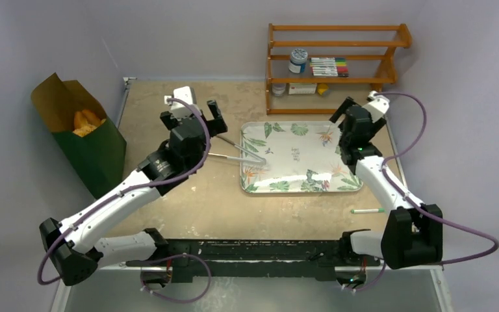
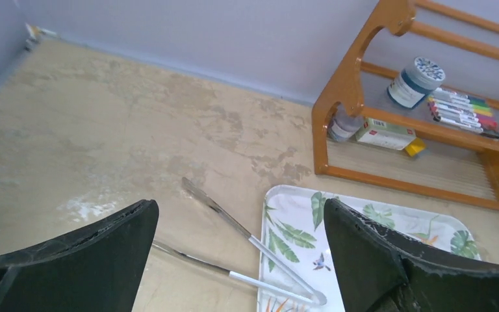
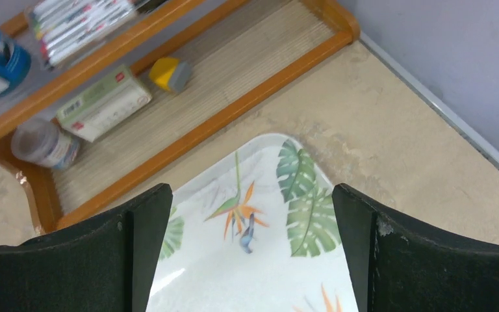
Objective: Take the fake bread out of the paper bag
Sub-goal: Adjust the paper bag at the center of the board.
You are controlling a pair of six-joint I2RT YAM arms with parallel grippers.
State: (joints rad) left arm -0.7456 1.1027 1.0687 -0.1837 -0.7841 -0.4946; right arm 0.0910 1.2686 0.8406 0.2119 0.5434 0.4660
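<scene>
Paper bag [image 1: 88, 153] is standing open at upper left, so fake bread [image 1: 86, 121] is showing | we are holding left fingers [image 2: 104, 253] and right fingers [image 3: 104, 253] apart, empty, ready for reaching in.

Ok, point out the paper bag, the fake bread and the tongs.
paper bag [image 1: 97, 156], top view, dark green outer side.
fake bread [image 1: 86, 121], top view, orange pieces in the bag's mouth.
tongs [image 2: 232, 223], left wrist view, upper metal arm.

Tan table [image 1: 188, 201] w/ floral tray [image 1: 312, 149], tongs [image 2: 234, 224], wooden rack [image 1: 351, 80], pen [image 1: 367, 210] nr R edge
</scene>
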